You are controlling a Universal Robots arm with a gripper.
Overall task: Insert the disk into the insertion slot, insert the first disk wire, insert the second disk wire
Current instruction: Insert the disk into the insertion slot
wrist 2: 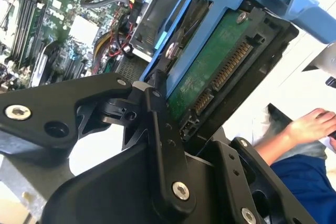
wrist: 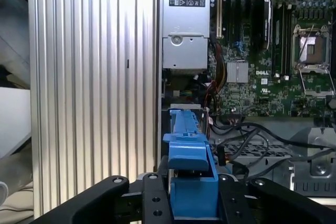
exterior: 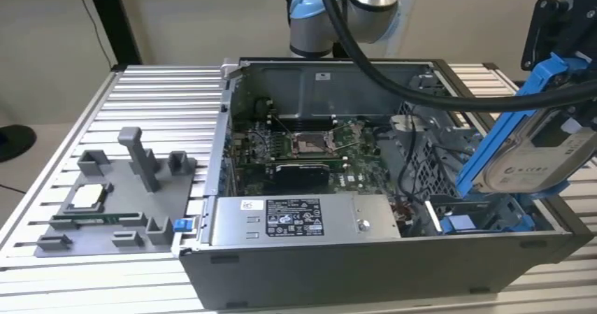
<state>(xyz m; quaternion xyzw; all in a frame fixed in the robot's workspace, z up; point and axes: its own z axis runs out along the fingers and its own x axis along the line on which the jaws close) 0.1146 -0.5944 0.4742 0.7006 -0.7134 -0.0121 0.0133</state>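
Now gripping the disk (exterior: 536,153) by its blue carrier with the pincer (wrist: 191,203), closed tight on the frame. Hanging steeply tilted above the insertion slot (exterior: 476,219), at the case's near corner on the exterior view's right; not seated. Judged best to level the carrier with the slot's blue rails and keep clear of the black cables (wrist: 247,127) farther in, likely to snag.
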